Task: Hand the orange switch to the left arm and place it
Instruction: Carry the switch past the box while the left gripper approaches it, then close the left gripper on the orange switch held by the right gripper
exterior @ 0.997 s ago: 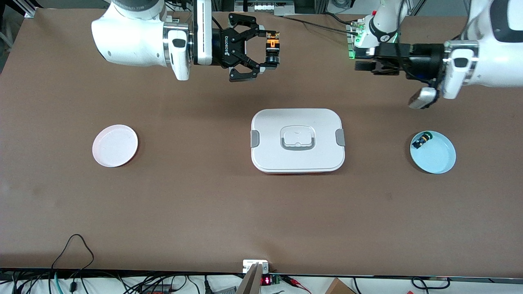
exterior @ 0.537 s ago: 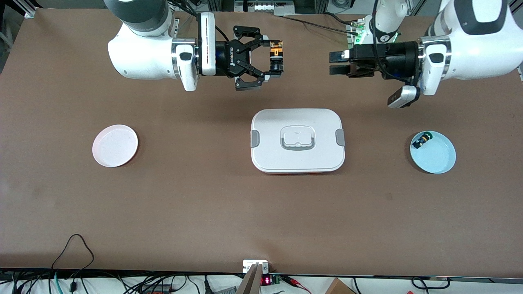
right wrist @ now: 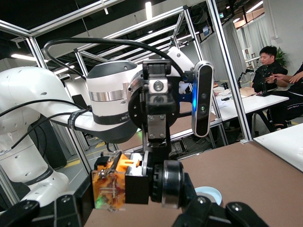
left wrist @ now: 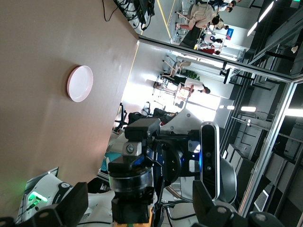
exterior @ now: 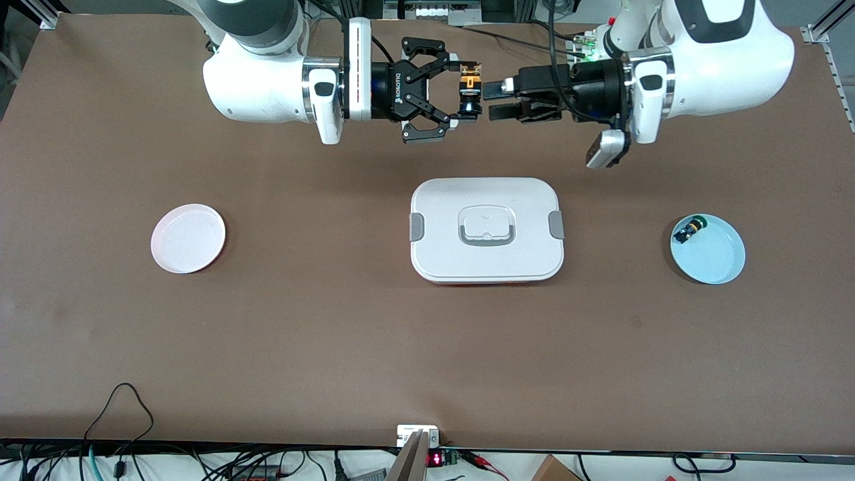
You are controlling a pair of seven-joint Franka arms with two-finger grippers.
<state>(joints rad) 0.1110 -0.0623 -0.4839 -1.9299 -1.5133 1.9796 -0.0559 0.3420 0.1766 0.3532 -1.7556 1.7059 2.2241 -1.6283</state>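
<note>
The orange switch, a black body with an orange end, is held up in the air by my right gripper, which is shut on it over the bare table between the box and the arms' bases. My left gripper is open and points at the switch, its fingertips just short of it. In the left wrist view the switch sits between my open left fingers. In the right wrist view the switch is in my right gripper, with the left gripper facing it.
A light blue plate toward the left arm's end holds a small black switch with a green-blue cap. A pale pink plate lies toward the right arm's end. The box lies mid-table, nearer the front camera than both grippers.
Both arms have moved toward each other above the table. The right gripper carried the orange switch toward the left arm's end; the open left gripper closed the gap to it.
</note>
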